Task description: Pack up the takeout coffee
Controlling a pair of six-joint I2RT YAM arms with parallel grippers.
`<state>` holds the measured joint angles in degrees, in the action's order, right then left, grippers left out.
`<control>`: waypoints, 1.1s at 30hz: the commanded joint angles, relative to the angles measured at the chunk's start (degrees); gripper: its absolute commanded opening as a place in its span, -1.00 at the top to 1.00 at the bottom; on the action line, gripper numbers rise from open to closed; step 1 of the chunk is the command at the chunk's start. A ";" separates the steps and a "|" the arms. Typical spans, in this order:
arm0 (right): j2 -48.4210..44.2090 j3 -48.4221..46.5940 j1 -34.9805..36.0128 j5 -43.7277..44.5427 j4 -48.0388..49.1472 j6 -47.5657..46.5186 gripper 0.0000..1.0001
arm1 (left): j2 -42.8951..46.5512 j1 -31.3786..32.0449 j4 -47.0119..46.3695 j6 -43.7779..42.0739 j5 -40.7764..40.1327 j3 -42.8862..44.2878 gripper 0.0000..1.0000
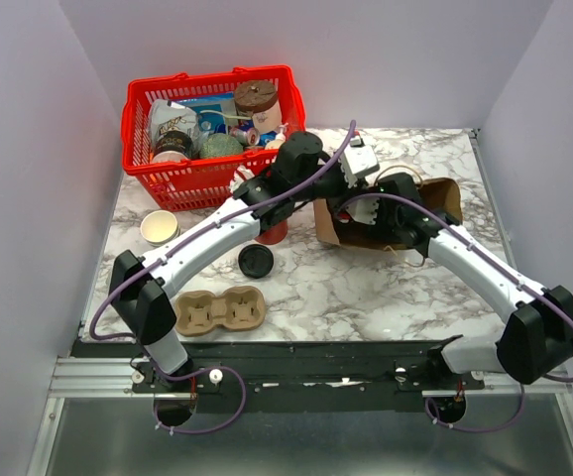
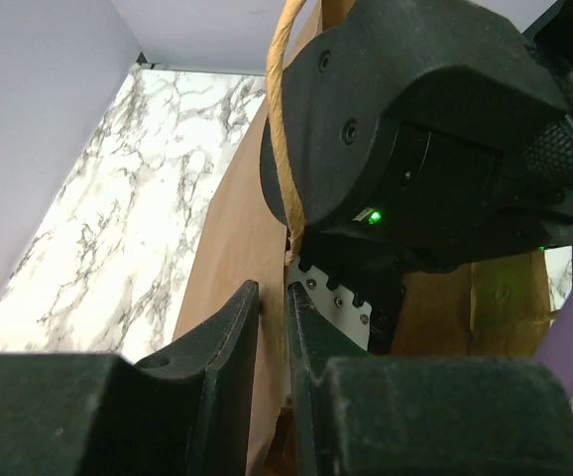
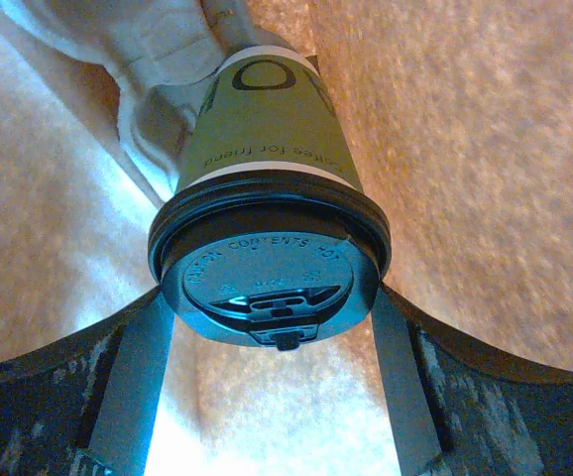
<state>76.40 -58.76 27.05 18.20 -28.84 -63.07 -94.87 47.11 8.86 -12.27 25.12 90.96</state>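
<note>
Standing upright on the marble desk [image 1: 366, 288], right of the red basket [image 1: 182, 183], brown paper bag [image 1: 443, 201]; left wrist: left hand [image 2: 272, 337] nearly closed at bag edge, pinch cannot be told; right wrist: right hand [image 3: 267, 317] grips takeout coffee [image 3: 267, 139] at its black lid [image 3: 267, 268], inside bag.

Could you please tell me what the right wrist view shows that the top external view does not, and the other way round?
Only the right wrist view shows the takeout coffee, lid toward the camera, clasped by the right gripper inside the brown paper bag. Only the top external view shows the red basket, a loose black lid, a cardboard cup carrier and a lidless cup. Both views show the bag.
</note>
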 commanded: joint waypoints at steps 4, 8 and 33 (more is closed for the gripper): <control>5.86 -0.82 -1.21 0.44 3.88 -1.35 0.99 | -2.60 -1.50 2.21 1.55 3.26 3.96 0.49; 9.19 -1.18 -2.35 0.17 3.88 -2.49 0.99 | -2.78 -2.02 2.83 1.55 3.62 4.49 0.49; 10.97 -2.76 -4.37 -0.53 2.83 -6.28 0.07 | -2.25 -5.89 4.58 3.92 2.74 8.18 -0.11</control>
<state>88.14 -61.67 23.42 17.91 -22.15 -68.88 -98.06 41.74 11.75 -9.28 26.02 96.55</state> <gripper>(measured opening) 0.828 0.547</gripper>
